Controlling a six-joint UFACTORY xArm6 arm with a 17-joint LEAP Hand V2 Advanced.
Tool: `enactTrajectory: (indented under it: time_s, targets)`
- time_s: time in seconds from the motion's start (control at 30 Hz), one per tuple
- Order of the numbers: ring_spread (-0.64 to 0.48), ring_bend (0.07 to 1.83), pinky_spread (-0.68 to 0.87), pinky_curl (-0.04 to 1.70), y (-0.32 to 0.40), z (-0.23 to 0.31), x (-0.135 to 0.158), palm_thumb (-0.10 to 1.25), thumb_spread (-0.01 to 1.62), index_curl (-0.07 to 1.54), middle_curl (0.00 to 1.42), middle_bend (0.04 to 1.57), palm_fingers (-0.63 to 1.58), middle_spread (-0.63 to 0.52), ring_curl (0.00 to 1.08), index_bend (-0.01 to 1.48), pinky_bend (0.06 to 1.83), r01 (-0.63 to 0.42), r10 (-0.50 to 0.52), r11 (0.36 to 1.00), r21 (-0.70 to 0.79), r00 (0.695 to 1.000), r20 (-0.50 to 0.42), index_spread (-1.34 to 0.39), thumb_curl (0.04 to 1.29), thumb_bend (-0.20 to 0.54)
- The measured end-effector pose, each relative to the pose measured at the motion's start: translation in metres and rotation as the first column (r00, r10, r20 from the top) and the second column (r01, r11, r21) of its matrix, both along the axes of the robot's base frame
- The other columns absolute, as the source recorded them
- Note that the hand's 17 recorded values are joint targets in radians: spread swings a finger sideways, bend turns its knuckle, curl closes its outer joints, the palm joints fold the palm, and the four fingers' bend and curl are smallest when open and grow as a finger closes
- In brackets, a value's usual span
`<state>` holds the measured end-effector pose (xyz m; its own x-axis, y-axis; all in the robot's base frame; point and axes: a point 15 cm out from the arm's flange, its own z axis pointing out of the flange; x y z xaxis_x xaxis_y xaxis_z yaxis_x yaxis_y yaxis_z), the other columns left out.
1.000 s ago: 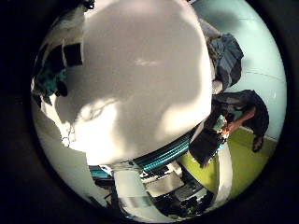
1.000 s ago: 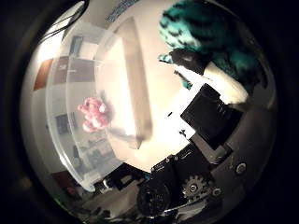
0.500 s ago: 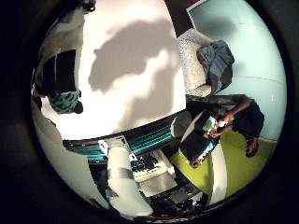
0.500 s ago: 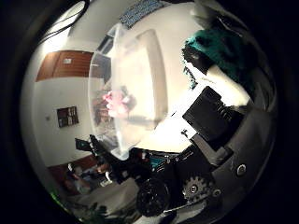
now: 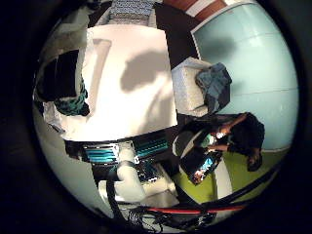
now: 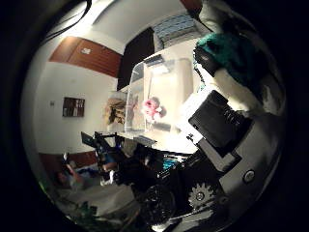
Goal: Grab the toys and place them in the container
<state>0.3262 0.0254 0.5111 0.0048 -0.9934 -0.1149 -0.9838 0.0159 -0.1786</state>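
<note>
A pink toy (image 6: 152, 108) lies inside the clear plastic container (image 6: 169, 84), which stands on the white table (image 5: 131, 87). My right hand (image 6: 231, 96) is high above the table and off to the container's side, well apart from both. Its white and black fingers are closed around a teal and black plush toy at the view's edge. In the little finger side view part of the teal toy (image 5: 73, 105) shows over the table's edge. No other toy is visible on the table.
The arm's white base (image 5: 126, 173) stands at the table's near edge. A white armchair (image 5: 190, 90) with a blue-grey cloth (image 5: 214, 83) on it sits beside the table, with green floor (image 5: 243, 170) beyond. Dark desks with equipment (image 6: 116, 150) stand past the container.
Both views have pulled back and swung, so the hand has risen away from the table. The container now looks smaller and farther off. The pink toy stays inside it.
</note>
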Motion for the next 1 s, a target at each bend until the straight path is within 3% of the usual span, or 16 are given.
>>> enactTrajectory:
  time_s: [0.3, 0.67, 1.0]
  targets:
    - [-0.29, 1.34, -0.22, 1.16, 0.097, 0.017, 0.001, 1.06, 0.91, 1.08, 1.1, 1.22, 0.89, -0.25, 0.93, 1.02, 1.25, -0.151, 0.151, 0.988, 0.014, 0.989, -0.003, -0.33, 0.74, -0.015]
    - [-0.29, 1.32, -0.23, 1.17, 0.193, 0.004, 0.013, 1.06, 0.91, 1.08, 1.1, 1.21, 0.9, -0.25, 0.94, 1.01, 1.24, -0.301, 0.3, 0.953, -0.018, 0.953, -0.038, -0.33, 0.74, -0.015]
    - [-0.3, 1.31, -0.23, 1.17, 0.22, -0.015, 0.035, 1.03, 0.92, 1.09, 1.1, 1.2, 0.91, -0.25, 0.95, 1.0, 1.23, -0.328, 0.327, 0.943, -0.053, 0.944, -0.028, -0.34, 0.74, -0.021]
